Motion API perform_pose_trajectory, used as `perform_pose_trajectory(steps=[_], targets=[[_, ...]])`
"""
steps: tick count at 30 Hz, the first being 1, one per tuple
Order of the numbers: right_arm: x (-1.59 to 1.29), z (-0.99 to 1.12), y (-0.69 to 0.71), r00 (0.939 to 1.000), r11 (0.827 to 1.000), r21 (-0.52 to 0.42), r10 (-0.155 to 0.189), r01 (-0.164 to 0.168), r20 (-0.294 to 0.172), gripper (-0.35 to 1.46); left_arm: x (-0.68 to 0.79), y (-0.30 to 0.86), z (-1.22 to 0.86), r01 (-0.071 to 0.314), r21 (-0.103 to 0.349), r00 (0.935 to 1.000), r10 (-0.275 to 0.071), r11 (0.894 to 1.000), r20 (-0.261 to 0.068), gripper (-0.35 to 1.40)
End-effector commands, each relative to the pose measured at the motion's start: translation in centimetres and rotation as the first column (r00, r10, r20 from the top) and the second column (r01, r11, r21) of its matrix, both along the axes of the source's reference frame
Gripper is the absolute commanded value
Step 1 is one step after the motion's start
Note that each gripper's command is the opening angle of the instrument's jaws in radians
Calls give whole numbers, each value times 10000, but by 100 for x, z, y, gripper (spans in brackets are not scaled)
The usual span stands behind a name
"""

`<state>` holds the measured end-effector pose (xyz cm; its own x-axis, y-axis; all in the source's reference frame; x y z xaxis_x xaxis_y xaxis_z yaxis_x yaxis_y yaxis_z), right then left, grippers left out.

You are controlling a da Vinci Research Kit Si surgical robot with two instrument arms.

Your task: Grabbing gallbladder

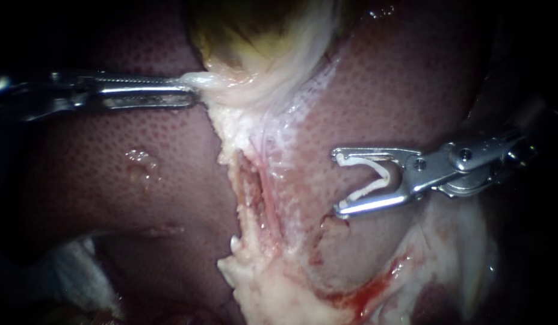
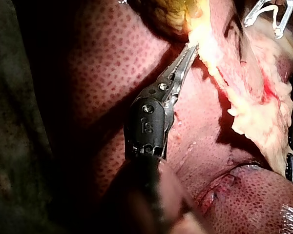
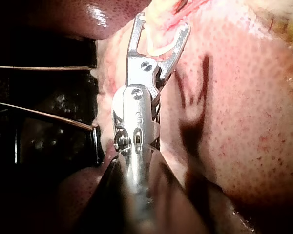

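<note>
While the left instrument is lying across the liver, its end effector is clamping pale tissue at the gallbladder lower edge, right instrument hovering apart, end effector cradling a white clip.

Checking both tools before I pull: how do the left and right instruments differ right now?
The left instrument has slim, straight jaws shut on the pale edge of the gallbladder; the right instrument has wider, spread jaws holding a white clip. The left is pinching tissue; the right hangs over the liver, gripping no tissue. Both are metal and come in roughly level from opposite sides.
</note>
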<state>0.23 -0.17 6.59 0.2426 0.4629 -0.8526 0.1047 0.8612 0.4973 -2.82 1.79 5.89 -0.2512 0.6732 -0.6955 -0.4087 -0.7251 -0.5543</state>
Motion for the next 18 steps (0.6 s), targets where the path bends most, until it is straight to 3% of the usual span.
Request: perform_pose_trajectory(steps=[1,4,18], targets=[[0,0,0,10000,10000,1,3,-3,4,60,2,2,-4,54,-107,10000,-54,9999,-13,-35],[0,0,0,10000,10000,1,3,-3,4,60,7,6,-10,108,-182,9999,-108,9998,-32,-35],[4,1,1,10000,10000,1,26,-26,18,60,7,0,-8,233,-203,9997,-235,9995,-99,-35]])
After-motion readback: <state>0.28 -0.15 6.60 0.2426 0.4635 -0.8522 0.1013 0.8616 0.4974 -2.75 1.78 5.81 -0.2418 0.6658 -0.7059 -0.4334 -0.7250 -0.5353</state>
